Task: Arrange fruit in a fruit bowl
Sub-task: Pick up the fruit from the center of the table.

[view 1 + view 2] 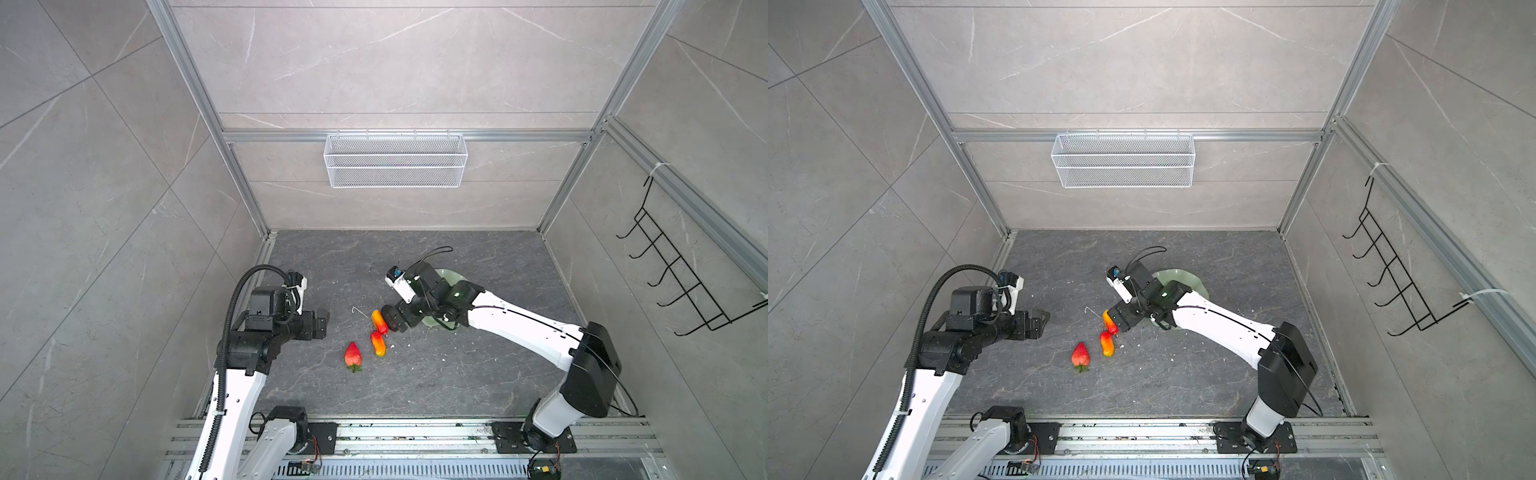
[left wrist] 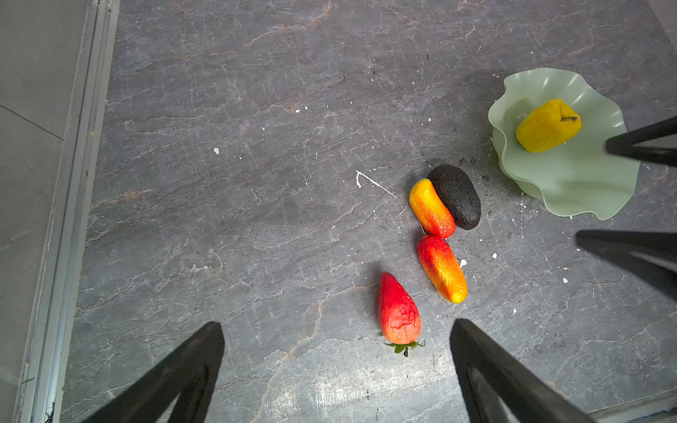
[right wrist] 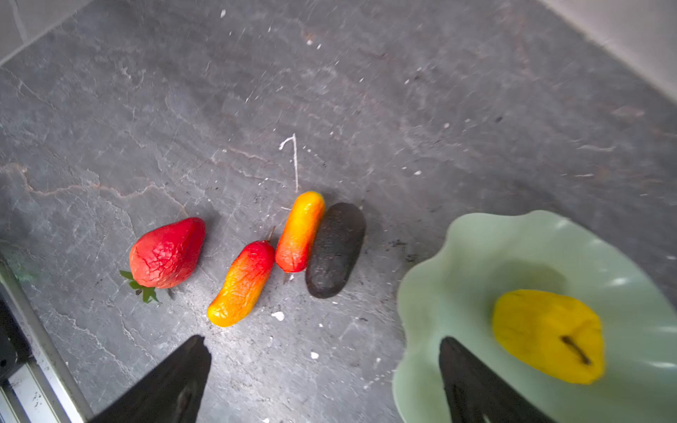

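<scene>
- Both arms reach low over the worktop (image 2: 238, 219): the left end effector (image 2: 337, 324) is open and empty near the strawberry (image 2: 397, 311); the right end effector (image 3: 322, 340) is open and empty, above the bowl (image 2: 579, 183) rim.
- That bowl sits right of centre, holding the yellow fruit (image 2: 547, 126).
- Outside it lie the dark oval (image 2: 456, 196), touching a long fruit (image 2: 431, 208), and the second long fruit (image 2: 441, 269) end to end with that, beside the strawberry.

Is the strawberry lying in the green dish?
No, the strawberry lies on the dark tabletop, apart from the green dish, which holds only the yellow fruit.
</scene>
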Robot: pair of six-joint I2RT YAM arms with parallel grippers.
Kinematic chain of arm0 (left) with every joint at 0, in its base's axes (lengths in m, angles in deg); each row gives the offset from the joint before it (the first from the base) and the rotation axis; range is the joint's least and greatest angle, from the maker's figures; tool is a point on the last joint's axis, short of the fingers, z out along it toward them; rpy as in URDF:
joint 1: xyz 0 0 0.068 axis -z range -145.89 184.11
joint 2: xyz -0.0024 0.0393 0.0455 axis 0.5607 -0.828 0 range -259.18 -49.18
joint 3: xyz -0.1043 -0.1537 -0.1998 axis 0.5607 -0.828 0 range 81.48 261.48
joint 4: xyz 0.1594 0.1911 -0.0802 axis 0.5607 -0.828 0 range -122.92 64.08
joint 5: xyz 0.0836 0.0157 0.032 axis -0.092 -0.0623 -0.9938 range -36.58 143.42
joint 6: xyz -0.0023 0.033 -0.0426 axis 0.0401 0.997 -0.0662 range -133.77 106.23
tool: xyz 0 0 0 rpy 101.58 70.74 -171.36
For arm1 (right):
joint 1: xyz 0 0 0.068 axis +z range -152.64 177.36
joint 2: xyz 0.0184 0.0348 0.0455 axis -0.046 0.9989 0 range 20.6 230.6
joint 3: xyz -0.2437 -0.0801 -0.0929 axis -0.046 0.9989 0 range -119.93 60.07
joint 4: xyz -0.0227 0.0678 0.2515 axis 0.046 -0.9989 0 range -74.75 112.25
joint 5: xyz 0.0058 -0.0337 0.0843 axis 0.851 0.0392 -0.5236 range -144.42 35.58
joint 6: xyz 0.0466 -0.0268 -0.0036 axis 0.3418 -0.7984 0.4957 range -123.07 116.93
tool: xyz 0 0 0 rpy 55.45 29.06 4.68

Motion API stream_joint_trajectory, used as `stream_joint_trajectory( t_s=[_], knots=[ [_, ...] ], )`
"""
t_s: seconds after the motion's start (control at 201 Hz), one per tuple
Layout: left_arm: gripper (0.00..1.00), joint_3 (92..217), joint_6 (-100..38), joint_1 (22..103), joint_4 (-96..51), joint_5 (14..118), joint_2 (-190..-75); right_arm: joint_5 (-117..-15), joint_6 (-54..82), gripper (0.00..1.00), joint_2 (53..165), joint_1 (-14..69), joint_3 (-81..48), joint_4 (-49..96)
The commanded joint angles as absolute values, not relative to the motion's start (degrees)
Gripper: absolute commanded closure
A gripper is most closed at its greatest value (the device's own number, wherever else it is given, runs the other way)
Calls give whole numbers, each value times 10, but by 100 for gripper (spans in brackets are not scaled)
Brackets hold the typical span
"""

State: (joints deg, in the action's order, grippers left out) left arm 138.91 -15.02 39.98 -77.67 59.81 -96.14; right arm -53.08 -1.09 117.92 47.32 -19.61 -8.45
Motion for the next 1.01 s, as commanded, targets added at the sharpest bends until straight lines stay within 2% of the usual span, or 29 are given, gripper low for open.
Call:
stream_joint_trajectory(
  t_s=[0.0,0.164,0.419,0.568,0.807,1.002],
  knots=[
    [0,1410,-142,399,-784,600,-955,-508,25,0,1236,481,-230,-92],
    [0,1410,-143,399,-779,603,-959,-484,80,5,1300,483,-254,-84],
    [0,1411,-139,399,-775,607,-964,-487,94,22,1352,483,-281,-70],
    [0,1409,-140,399,-776,608,-962,-478,94,23,1376,483,-300,-71],
    [0,1405,-141,399,-778,608,-957,-436,100,29,1398,481,-316,-74],
    [0,1401,-142,399,-775,609,-958,-441,106,34,1401,474,-313,-70]
  ],
)
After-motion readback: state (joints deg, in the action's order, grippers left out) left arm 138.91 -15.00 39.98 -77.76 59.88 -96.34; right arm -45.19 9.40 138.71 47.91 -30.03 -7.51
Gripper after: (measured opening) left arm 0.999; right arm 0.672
